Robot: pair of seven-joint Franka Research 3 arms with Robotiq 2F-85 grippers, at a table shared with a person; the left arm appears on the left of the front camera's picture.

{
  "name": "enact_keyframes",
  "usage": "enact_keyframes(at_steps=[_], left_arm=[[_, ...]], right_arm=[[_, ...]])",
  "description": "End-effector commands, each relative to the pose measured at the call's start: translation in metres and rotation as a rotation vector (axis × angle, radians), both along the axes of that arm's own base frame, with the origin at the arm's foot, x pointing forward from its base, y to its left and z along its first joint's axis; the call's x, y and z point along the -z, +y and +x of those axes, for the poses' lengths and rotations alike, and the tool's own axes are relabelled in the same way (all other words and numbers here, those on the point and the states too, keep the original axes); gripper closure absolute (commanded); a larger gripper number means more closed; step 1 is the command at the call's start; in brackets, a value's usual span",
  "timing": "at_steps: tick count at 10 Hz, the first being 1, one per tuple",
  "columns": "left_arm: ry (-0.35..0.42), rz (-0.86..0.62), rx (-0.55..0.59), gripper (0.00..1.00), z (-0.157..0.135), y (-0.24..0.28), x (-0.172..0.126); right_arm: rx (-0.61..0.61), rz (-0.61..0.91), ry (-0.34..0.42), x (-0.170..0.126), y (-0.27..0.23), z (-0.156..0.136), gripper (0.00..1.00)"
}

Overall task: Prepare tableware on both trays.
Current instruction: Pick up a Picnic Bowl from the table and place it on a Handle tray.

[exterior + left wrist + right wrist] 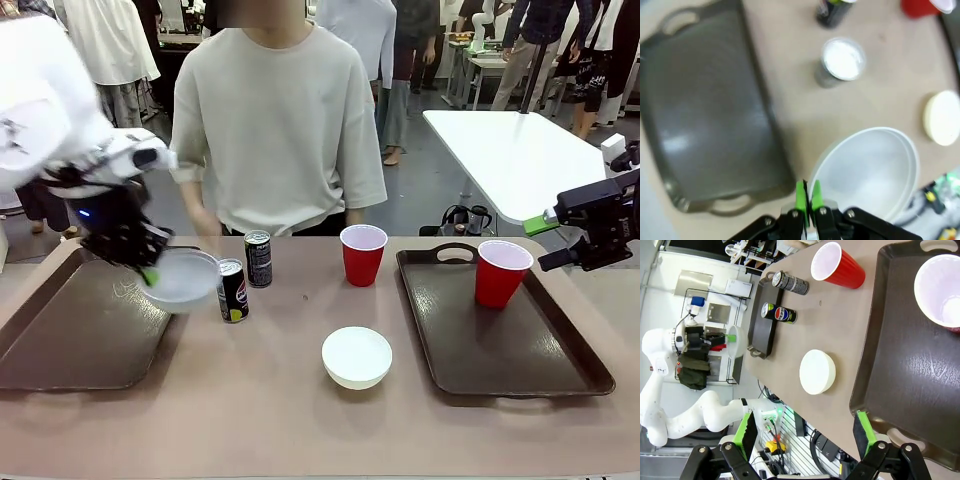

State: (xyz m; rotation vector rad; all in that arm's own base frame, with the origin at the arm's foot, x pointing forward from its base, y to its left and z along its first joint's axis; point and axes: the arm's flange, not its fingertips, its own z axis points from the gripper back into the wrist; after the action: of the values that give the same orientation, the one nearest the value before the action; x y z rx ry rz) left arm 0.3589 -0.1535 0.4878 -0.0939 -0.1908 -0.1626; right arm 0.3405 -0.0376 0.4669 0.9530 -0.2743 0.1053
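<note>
White bowl [183, 278] is pinched by its rim in the left gripper [808, 194]; right gripper [805, 422] stands wide open, empty.

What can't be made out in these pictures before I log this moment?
- Front view: whether the bowl clears the left tray or touches its rim. The left gripper, which pinches the bowl's rim, and the camera angle hide the gap.
- Left wrist view: motion blur, so the can seen from above shows no readable print.
- Right wrist view: the cup on the right tray is cut off by the picture's edge.
</note>
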Motion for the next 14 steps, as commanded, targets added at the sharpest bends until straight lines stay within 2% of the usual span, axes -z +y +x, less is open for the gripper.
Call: enact_keyframes(at_steps=[1, 3, 7, 10, 11, 14], left_arm=[[-0.053, 0.022, -0.012, 0.96, -0.009, 0.051, -0.017], [-0.049, 0.039, -0.031, 0.96, -0.001, 0.096, -0.025], [-0.052, 0.035, -0.127, 0.96, 0.009, 0.153, 0.01], [0.008, 0.032, -0.157, 0.96, 0.012, 0.164, 0.043], [-0.007, 0.025, -0.155, 0.96, 0.008, 0.158, 0.025], [0.007, 0.026, -0.16, 0.96, 0.012, 0.16, 0.034]], right_arm=[[0.002, 0.029, -0.004, 0.0, 0.001, 0.002, 0.0], [0.002, 0.029, -0.004, 0.0, 0.001, 0.002, 0.0], [0.002, 0.029, -0.004, 0.0, 0.001, 0.002, 0.0], [0.002, 0.029, -0.004, 0.0, 0.001, 0.002, 0.0], [0.002, 0.029, -0.004, 0.0, 0.001, 0.002, 0.0], [0.002, 0.029, -0.004, 0.0, 0.001, 0.002, 0.0]])
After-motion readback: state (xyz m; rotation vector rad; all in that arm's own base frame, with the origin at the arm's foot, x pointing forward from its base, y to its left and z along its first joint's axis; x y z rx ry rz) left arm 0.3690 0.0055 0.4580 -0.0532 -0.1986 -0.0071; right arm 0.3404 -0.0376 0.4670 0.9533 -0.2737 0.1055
